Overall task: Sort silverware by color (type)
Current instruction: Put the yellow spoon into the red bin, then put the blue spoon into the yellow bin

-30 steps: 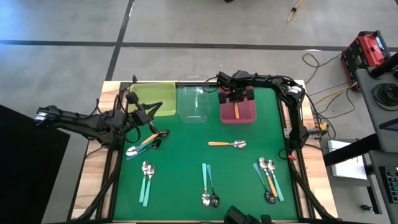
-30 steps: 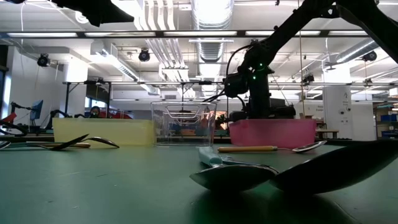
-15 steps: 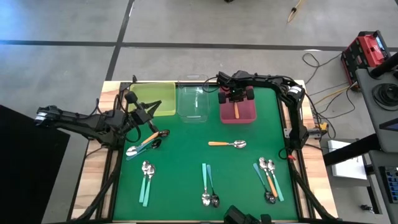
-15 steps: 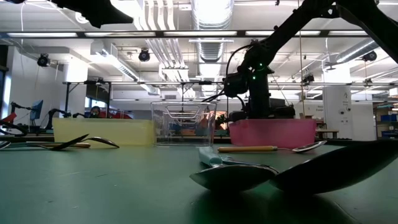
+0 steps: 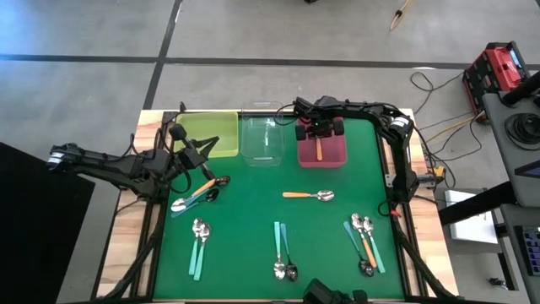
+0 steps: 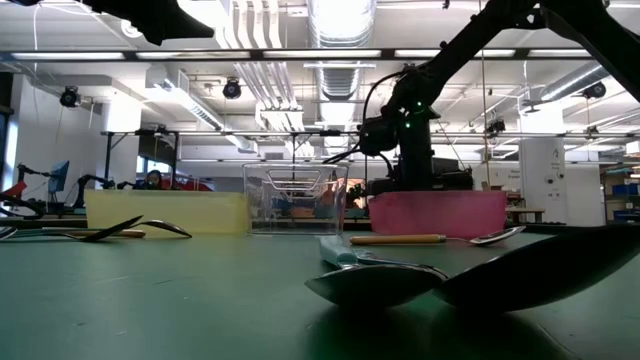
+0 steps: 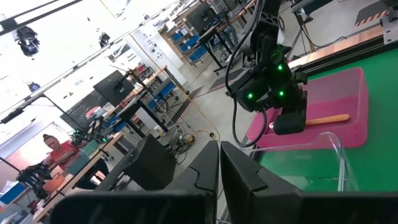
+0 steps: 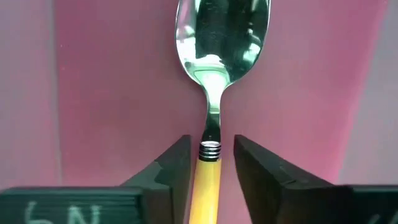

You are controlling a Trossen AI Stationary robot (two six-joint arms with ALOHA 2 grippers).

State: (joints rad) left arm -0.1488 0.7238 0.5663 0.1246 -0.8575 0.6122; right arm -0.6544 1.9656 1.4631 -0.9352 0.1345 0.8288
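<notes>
My right gripper hangs open over the pink bin at the far edge. An orange-handled spoon with a shiny silver bowl lies flat on the bin's floor. In the right wrist view my right gripper has a finger on either side of the handle, with a gap on both sides. My left gripper waits shut, empty, near the yellow-green bin, above a small heap of spoons. In the left wrist view my left gripper has its fingers together.
A clear bin stands between the yellow-green and pink ones. On the green mat lie an orange spoon, a teal pair, another teal pair and a mixed group. A person sits in the room beyond.
</notes>
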